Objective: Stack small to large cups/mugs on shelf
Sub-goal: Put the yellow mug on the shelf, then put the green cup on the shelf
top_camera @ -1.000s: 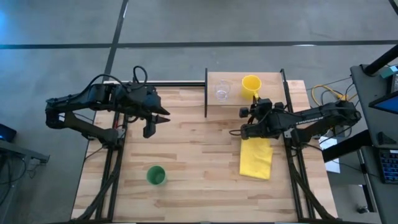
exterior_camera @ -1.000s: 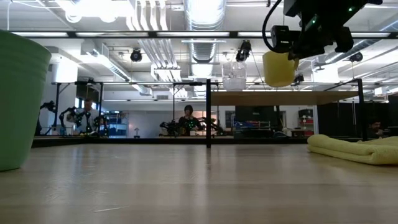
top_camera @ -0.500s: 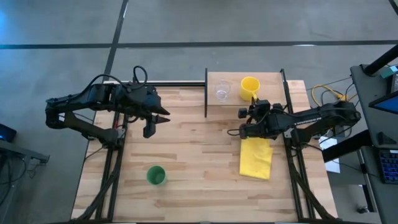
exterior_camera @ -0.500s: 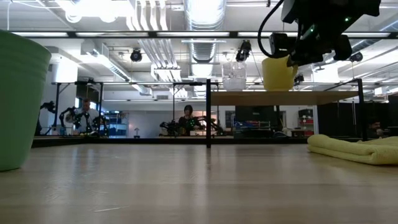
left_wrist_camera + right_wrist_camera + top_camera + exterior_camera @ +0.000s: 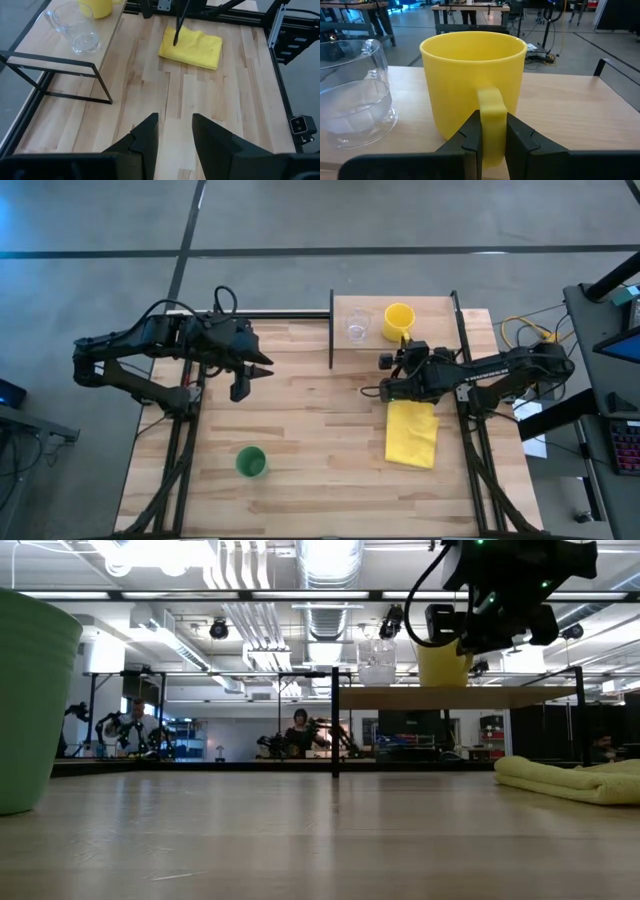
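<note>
**Yellow mug on the shelf, its handle pinched by the right gripper**

The shelf (image 5: 435,308) is the landmark here; it is a raised light-wood board with black uprights, standing at the far edge of the tabletop (image 5: 310,430); on the shelf stands the yellow mug (image 5: 400,318), upright, with its handle turned toward the front edge of the shelf; the right gripper (image 5: 490,131) reaches in from the front of the shelf and its two fingers are pressed on both sides of the mug handle, so it pinches the handle; in the low view the bottom of the yellow mug seems to sit on the shelf board, but the contact cannot be told exactly; just beside the yellow mug on the shelf, on the side nearer to the black middle upright, stands the clear cup (image 5: 357,328), upright and apart from the mug; the green cup (image 5: 250,461) is not on the shelf; it stands upright on the tabletop, well apart from the shelf, toward the near left part; a folded yellow cloth (image 5: 412,433) lies on the tabletop in front of the shelf, below the right arm; the left gripper (image 5: 243,379) hovers over the tabletop to the left of the shelf, its fingers spread with a gap between them and holding nothing
</note>
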